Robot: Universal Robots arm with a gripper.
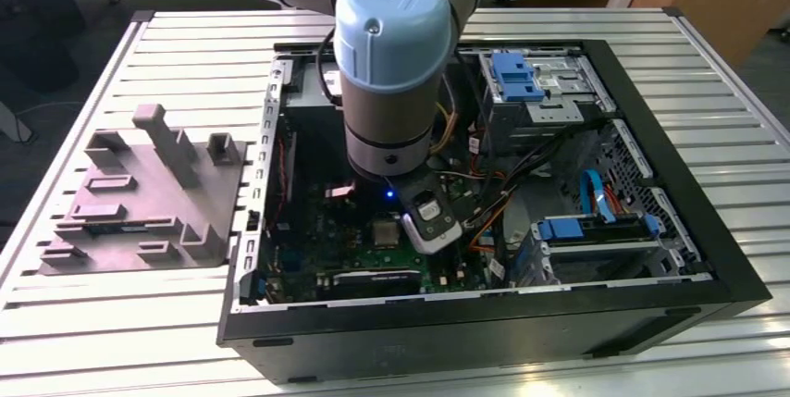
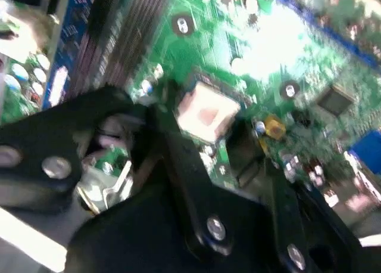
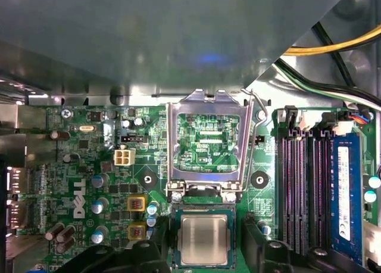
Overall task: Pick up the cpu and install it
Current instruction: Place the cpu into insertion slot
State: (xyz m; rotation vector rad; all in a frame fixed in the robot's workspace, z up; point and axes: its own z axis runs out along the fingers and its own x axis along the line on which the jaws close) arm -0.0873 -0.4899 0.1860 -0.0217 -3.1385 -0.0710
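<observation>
The cpu (image 3: pixel 204 238) is a small silvery square lying flat in the motherboard socket, and in the second wrist view the cpu (image 2: pixel 206 111) looks pale and blurred. The socket's silver hold-down frame (image 3: pixel 206 145) is swung up and open beside it. My gripper (image 3: pixel 205 258) hangs low over the socket. Its black fingers (image 3: pixel 262 252) stand on either side of the chip, with a gap to it on each side. In the exterior view the gripper (image 1: pixel 420 221) reaches down into the open computer case (image 1: pixel 691 258), right beside the cpu (image 1: pixel 387 233).
A grey moulded tray (image 1: pixel 136 193) sits on the slatted table at the exterior view's left. Memory slots (image 3: pixel 303 189) with a blue stick (image 3: pixel 345 189) run close beside the socket. Yellow and black cables (image 3: pixel 333 46) and drive cages (image 1: pixel 531 82) crowd the case.
</observation>
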